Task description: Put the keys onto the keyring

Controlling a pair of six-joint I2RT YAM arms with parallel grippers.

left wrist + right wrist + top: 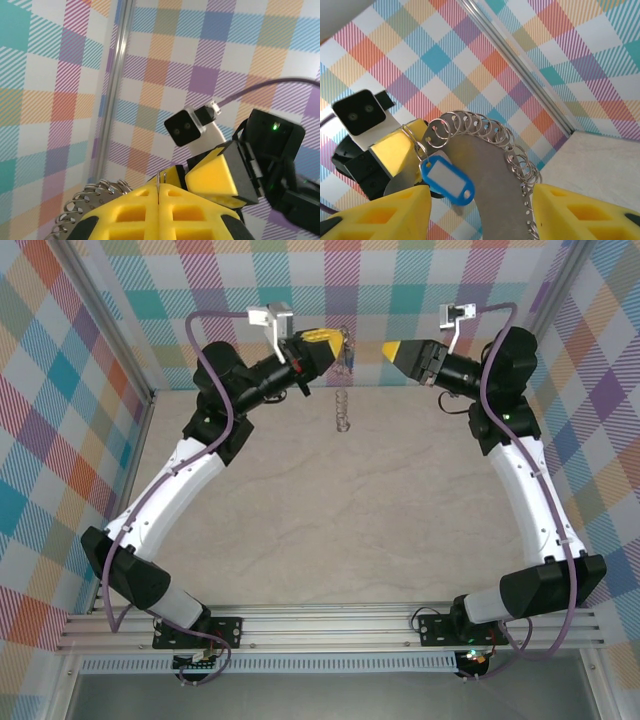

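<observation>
Keyring [475,123]: a chain-like arc of small linked wire loops, held up off the table [340,540] at the far end of the workspace. One end is pinched by the left gripper [158,196]. In the top view the loose end hangs straight down from that gripper's tip, close to the back wall [400,280].

Key [447,181]: a blue plastic head with a white window. It hangs from a small loop at the left end of the keyring as the right wrist camera sees it. The blade cannot be made out clearly.

Left gripper: the yellow fingers are pressed together on the keyring. A thin sliver of metal stands up from the seam between them. A bunch of loops lies against their left side.

Right gripper [480,192]: the fingers are spread wide, both short of the hanging keyring. They touch neither the keyring nor the key. This gripper faces the left gripper, with the tips near each other but apart.

Grey band [485,212]: a flat curved strip inside the arc of loops. What it is cannot be determined.

Arms: the left arm [170,490] and right arm [530,480] rise from bases on the aluminium rail [330,625] at the near edge. Both bend inward toward the back wall. A purple cable [213,390] runs along each arm.

Surroundings: the table is beige and the enclosing walls are checked in pastel colours.
</observation>
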